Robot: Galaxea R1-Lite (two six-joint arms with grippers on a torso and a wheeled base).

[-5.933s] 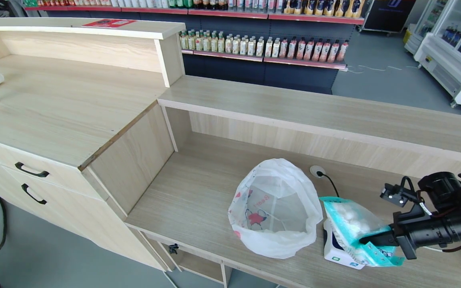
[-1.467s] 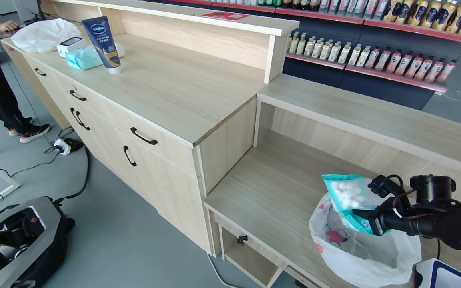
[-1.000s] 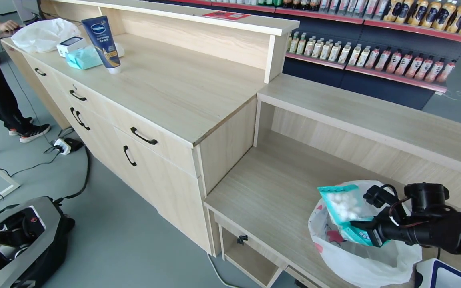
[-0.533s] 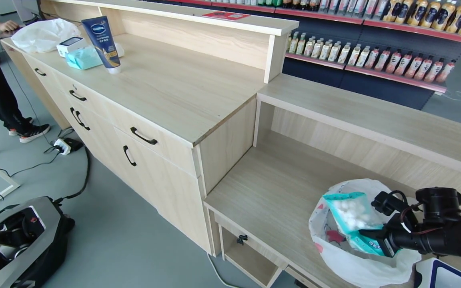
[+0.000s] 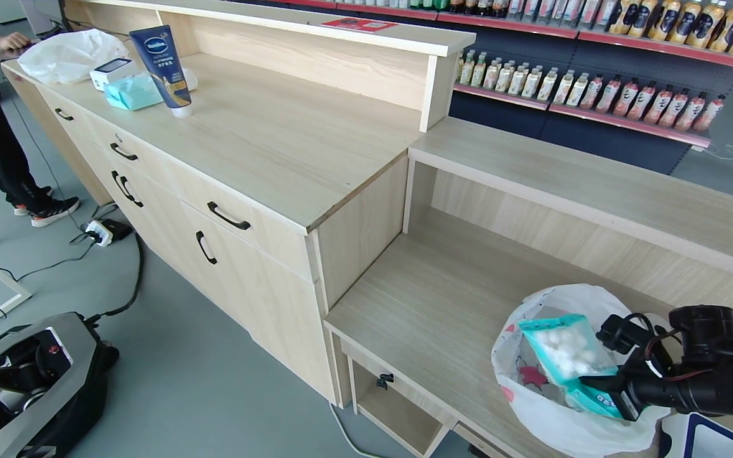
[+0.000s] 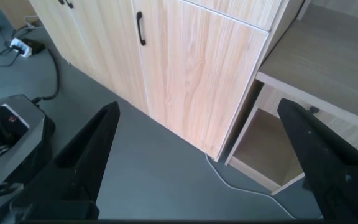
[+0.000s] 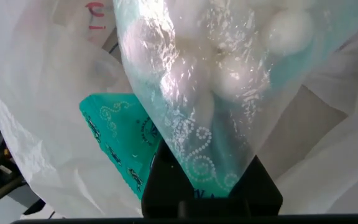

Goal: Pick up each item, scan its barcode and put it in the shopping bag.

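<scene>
Standing by the checkout, I see the right gripper (image 5: 600, 387) (image 7: 207, 173) clamped tight on the lower end of a teal plastic packet of white cotton balls (image 5: 567, 353) (image 7: 210, 68). Its two black fingers pinch the packet from either side. The packet stands tilted and partly down inside the mouth of the white plastic shopping bag (image 5: 532, 407) (image 7: 36, 124), with its top poking above the rim. In the right wrist view the bag's thin walls show on both sides of the packet.

The shopping bag sits on the low wooden counter (image 5: 430, 299), near its front edge and toward the right end. A white scanner with a dark blue face (image 5: 700, 439) stands just beside the bag at that same front edge, only partly in sight.

The left gripper (image 6: 197, 155) hangs well apart from all this, above the grey floor in front of the cabinet doors, with its fingers spread wide and nothing between them.

At the far left end of the tall wooden counter (image 5: 265, 146), an upright blue tube (image 5: 164, 63) stands near a teal pack (image 5: 131, 91), a small white device (image 5: 111, 71) and a crumpled white plastic bag (image 5: 70, 54).
</scene>
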